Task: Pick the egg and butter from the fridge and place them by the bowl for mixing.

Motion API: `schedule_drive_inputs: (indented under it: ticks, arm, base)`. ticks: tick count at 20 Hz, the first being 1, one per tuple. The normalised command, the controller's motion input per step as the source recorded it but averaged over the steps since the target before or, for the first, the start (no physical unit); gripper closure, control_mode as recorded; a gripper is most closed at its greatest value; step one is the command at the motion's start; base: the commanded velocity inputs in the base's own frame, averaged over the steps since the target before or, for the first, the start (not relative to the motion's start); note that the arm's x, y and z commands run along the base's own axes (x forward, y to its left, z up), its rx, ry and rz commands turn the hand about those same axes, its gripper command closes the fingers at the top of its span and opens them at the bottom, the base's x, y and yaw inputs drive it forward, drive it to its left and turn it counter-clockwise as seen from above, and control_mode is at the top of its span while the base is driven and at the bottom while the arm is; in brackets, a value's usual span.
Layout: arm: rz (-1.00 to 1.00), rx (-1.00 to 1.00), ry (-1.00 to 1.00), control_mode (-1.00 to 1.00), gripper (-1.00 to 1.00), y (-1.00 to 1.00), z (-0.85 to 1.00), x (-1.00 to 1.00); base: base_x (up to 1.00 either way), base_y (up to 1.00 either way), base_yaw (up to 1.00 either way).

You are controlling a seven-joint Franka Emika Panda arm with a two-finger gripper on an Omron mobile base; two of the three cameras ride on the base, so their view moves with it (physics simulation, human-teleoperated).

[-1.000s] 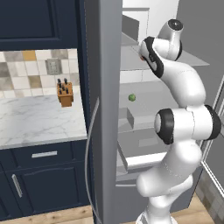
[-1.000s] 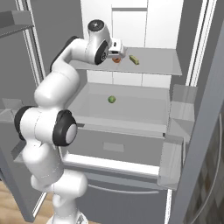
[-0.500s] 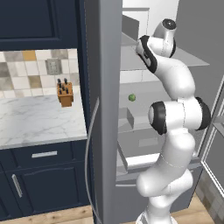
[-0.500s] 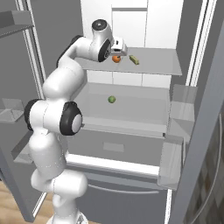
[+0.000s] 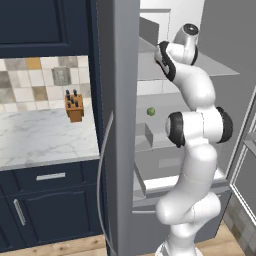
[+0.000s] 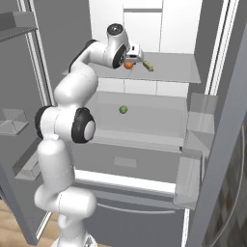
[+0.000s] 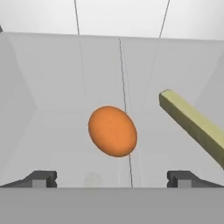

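Observation:
Inside the open fridge (image 6: 169, 72), the orange-brown egg (image 6: 128, 65) lies on the upper shelf. The pale yellowish butter (image 6: 148, 66) stick rests just right of it. My gripper (image 6: 130, 59) hovers directly over the egg. In the hand view the egg (image 7: 113, 131) sits centred just beyond my open gripper (image 7: 111, 178), with a dark fingertip on either side and no contact. The butter (image 7: 194, 124) slants away at the right. The bowl is out of view.
A small green ball (image 6: 123, 109) sits on the shelf below, also seen as the green ball (image 5: 150, 111). Boxy door bins (image 6: 190, 178) hang on the right door. The grey fridge door (image 5: 117, 100) stands between the arm and a marble counter (image 5: 40, 135) bearing a knife block (image 5: 75, 107).
The arm has stretched up and deeper into the fridge, bringing the hand closer over the egg. The jaws have stayed wide apart. Egg, butter and green ball have not moved.

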Motion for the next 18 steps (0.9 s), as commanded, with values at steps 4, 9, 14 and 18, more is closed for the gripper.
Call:
schedule_drive_inputs:
  ticks: [4,9,14,18]
  arm:
    - [0.00,0.00,0.00,-1.00,-1.00,-0.01,-0.26,0.38]
    - [0.00,0.00,0.00,-1.00,-1.00,-0.01,-0.03,0.38]
    - [0.00,0.00,0.00,-1.00,-1.00,-0.02,0.00,0.38]
    - [0.00,0.00,0.02,-1.00,-1.00,-0.03,0.00,0.08]
  base:
    - [0.00,0.00,0.00]
    - [0.00,0.00,0.00]
    - [0.00,0.00,0.00]
    - [0.00,0.00,0.00]
